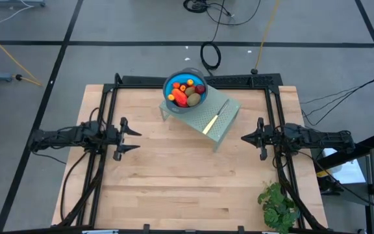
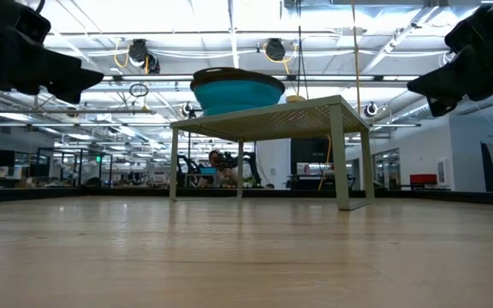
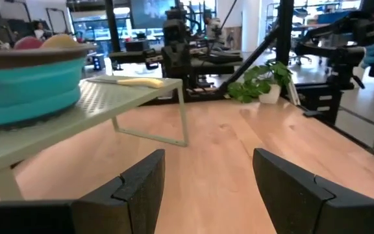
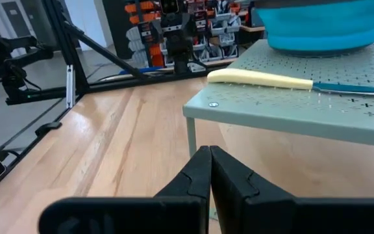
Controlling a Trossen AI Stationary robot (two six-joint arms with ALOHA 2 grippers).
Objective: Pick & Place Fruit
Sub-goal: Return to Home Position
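Two arms: I have one at each side of the table (image 1: 174, 188). The low view shows both held up off the wood.
Left gripper (image 1: 134, 138): it sits at the table's left side, pointing inward and well apart from the shelf. Its wrist view shows the fingers partly open with nothing between them.
Right gripper (image 1: 245, 138): it sits at the right side, near a corner of the shelf but not touching it. The fingers are pressed together and hold nothing.
Fruit (image 1: 187, 91): red, orange and brownish-green pieces are heaped together in the blue strainer bowl (image 1: 166, 86). I can find no piece lying on the table.
Bowl: it stands on the pale green perforated shelf (image 1: 229, 123), at the end nearer the table's back edge.
Table knife (image 1: 214, 117): it has a pale yellow handle and lies flat on the shelf, beside the bowl but clear of it.
Potted plant (image 1: 278, 205): it stands at the front right corner, away from the work.
Step in hand: I judge this to be the return to the rest pose, since neither arm carries anything.
Progress: by my reading, the picking and placing is finished.
Next move: I would only settle each arm into its resting posture. The right one has to stay clear of the shelf corner so that nothing gets nudged.
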